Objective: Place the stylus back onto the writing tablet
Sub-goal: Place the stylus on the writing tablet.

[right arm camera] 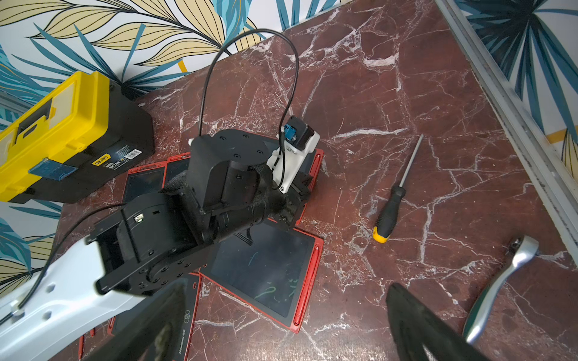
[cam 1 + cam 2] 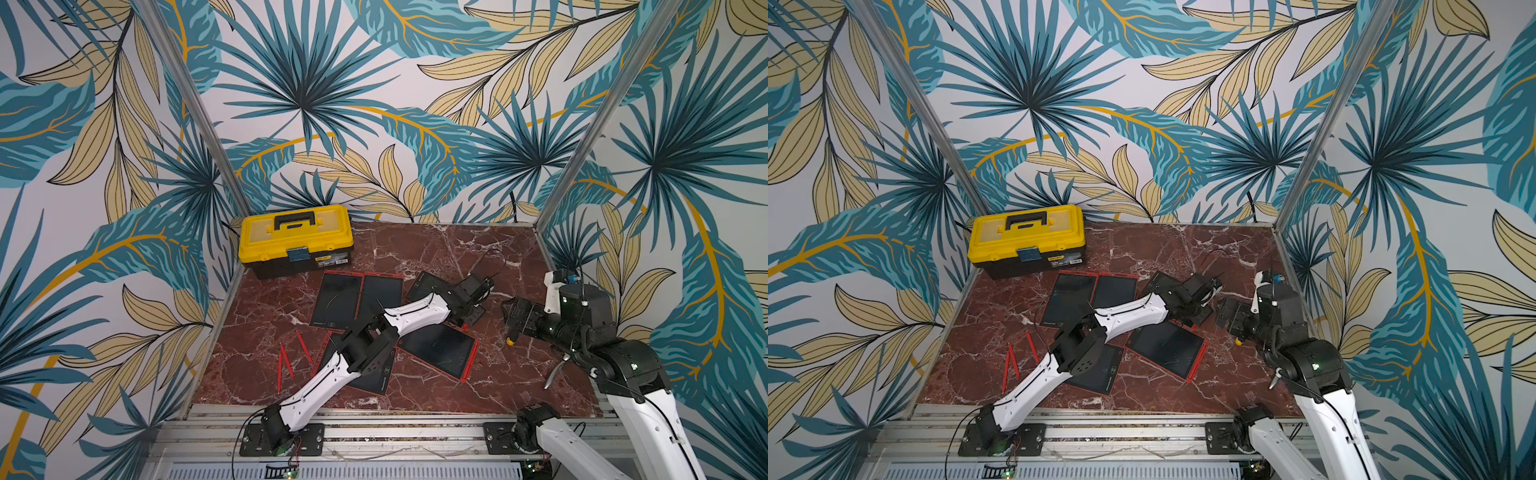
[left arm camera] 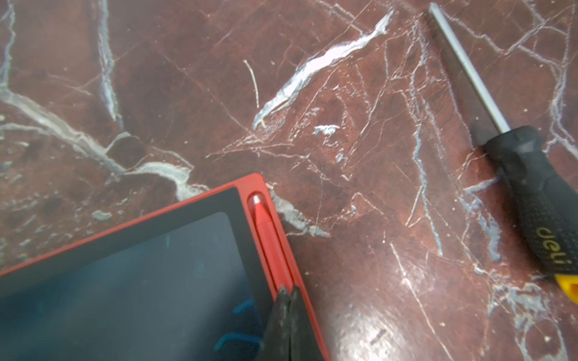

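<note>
1. Slim red plastic stylus [image 3: 266, 231] lying in edge groove of red-framed dark writing tablet [image 3: 156, 218].
2. Pressing it with closed left gripper [image 3: 289, 292]; right gripper [image 2: 513, 313] gaping, empty.
3. Seeming light, stiff, slick; pinching mid-shaft advised.

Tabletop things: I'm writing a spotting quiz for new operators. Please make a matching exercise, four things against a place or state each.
1. yellow-lidded black plastic toolbox
2. black-handled metal screwdriver with yellow cap
3. red plastic stylus under the left fingers
4. right gripper

A. open, empty
B. in the red-framed writing tablet's edge slot
C. far corner, lid closed
D. flat on bare marble tabletop

Pairs: 1-C, 2-D, 3-B, 4-A
</note>
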{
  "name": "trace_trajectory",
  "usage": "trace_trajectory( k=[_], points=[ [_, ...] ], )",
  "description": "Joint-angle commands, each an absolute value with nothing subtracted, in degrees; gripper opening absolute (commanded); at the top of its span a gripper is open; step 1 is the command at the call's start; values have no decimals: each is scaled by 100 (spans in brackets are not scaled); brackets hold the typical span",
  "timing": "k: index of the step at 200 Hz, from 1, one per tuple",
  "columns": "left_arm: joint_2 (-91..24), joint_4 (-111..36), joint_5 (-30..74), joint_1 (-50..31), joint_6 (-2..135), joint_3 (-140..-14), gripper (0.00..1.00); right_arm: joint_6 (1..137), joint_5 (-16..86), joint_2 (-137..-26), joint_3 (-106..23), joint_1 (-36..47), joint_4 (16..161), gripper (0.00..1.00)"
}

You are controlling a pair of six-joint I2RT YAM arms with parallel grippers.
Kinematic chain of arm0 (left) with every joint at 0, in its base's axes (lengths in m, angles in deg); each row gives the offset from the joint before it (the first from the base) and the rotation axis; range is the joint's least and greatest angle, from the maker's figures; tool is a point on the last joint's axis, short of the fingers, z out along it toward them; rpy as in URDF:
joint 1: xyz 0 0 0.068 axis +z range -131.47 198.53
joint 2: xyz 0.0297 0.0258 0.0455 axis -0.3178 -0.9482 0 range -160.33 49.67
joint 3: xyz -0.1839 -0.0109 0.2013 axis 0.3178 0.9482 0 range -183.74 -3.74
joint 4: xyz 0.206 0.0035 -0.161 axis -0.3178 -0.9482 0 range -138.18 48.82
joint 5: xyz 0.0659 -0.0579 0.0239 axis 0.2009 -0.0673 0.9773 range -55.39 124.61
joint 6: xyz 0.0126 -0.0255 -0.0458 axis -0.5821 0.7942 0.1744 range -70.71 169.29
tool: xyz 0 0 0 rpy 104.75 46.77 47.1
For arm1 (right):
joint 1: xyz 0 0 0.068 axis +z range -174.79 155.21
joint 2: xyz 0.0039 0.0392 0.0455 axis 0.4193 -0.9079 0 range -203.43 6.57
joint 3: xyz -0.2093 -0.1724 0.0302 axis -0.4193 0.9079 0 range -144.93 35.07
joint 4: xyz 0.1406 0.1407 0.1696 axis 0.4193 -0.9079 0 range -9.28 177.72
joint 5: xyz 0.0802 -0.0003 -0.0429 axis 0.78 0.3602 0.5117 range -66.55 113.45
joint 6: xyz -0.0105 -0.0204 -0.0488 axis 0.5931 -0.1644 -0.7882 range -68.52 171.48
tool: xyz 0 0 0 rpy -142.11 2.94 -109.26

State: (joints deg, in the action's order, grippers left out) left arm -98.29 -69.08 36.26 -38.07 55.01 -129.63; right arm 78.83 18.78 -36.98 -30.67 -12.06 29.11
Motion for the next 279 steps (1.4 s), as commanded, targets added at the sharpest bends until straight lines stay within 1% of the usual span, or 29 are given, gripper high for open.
trace_trajectory(
  k=[1, 66, 116, 132, 151, 168, 185, 203, 221, 237, 251, 261, 279],
  points=[
    [-10192, -7739, 3731, -3895, 5390, -12456, 0, 7837, 1888, -3667, -3029, -1222, 2857, 100],
    [-10069, -7765, 3736, -3917, 5485, -12243, 0, 7869, 1913, -3689, -3050, -1222, 2897, 100],
    [-9342, -7765, 2987, -3592, 6114, -12536, 0, 7901, 2125, -3731, -3038, -1222, 3274, 100],
    [-9056, -7744, 2603, -3389, 6385, -12509, 0, 7821, 2371, -3751, -3009, -1222, 3460, 99],
    [-8763, -7641, 2311, -3183, 6514, -12345, 0, 7760, 2892, -3784, -2896, -1222, 3727, 99],
    [-8193, -7421, 2133, -3021, 6616, -11969, 0, 7740, 3360, -3791, -2747, -1222, 3989, 99],
    [-7764, -7354, 2011, -2828, 6742, -11537, 4, 7771, 3816, -3832, -2636, -1222, 4219, 99],
    [-7206, -7360, 2003, -2599, 6844, -10892, 9, 7836, 4075, -3909, -2515, -1212, 4358, 100],
    [-6520, -7356, 2081, -2343, 6916, -10101, 15, 7923, 4227, -4008, -2305, -1153, 4569, 100],
    [-5880, -7504, 2168, -2065, 7092, -9418, 23, 7976, 4287, -4184, -2119, -996, 4781, 100],
    [-5336, -7769, 2453, -1878, 7279, -8844, 28, 8010, 4246, -4352, -1979, -836, 4980, 100],
    [-4965, -8010, 2840, -1824, 7404, -8467, 33, 8045, 4264, -4495, -1884, -737, 5166, 100],
    [-4429, -8605, 3463, -1780, 7742, -7923, 35, 8104, 4375, -4788, -1762, -535, 5585, 100]
  ],
)
